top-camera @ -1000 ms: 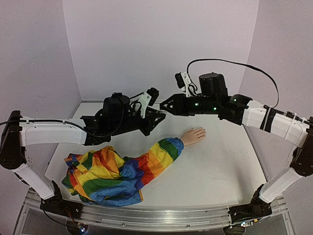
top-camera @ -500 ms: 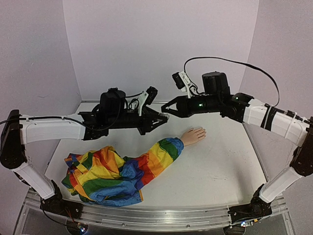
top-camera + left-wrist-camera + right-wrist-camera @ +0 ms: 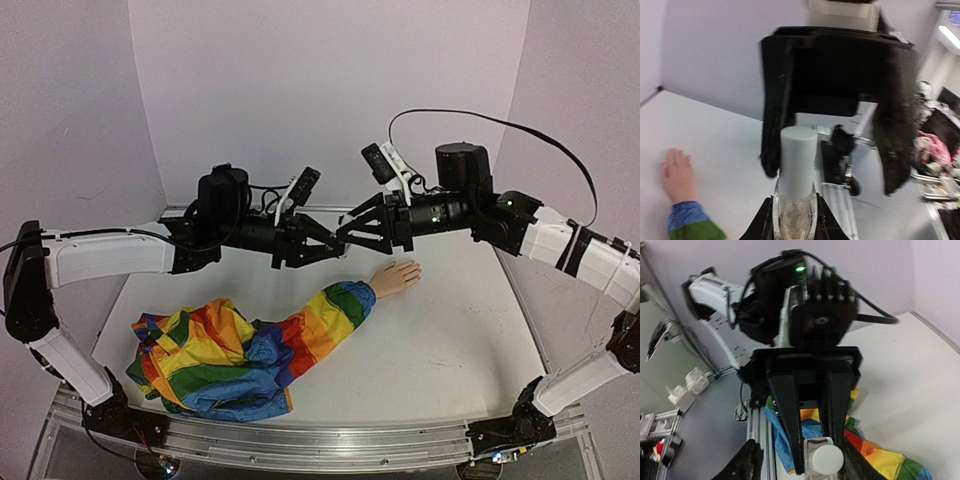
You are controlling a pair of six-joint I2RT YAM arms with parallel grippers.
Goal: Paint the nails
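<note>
Arms meet in mid-air over the white counter (image 3: 450,340), the left arm (image 3: 110,262) and right arm (image 3: 560,240) reaching in nose to nose. Below them a rainbow-striped sleeve (image 3: 230,350) lies crumpled at the near left. Its cuff ends in a pale mannequin hand (image 3: 397,277) resting flat near the counter's middle, well apart from both pincers. The nails to be painted sit at its fingertips, too small to make out. The left pincer (image 3: 327,248) is clamped on a small clear bottle (image 3: 795,215), presenting its pale cylindrical cap (image 3: 797,160) to the right pincer (image 3: 346,235). That pincer's jaws stand apart on either side of the cap, apparently not gripping it. The step in hand looks to be uncapping. The risk is that jaws closing off-centre could lever the bottle out of the left grip and drop it onto the fabric or the hand. A cap twisted while the glass slips would merely spin the bottle rather than open it.
</note>
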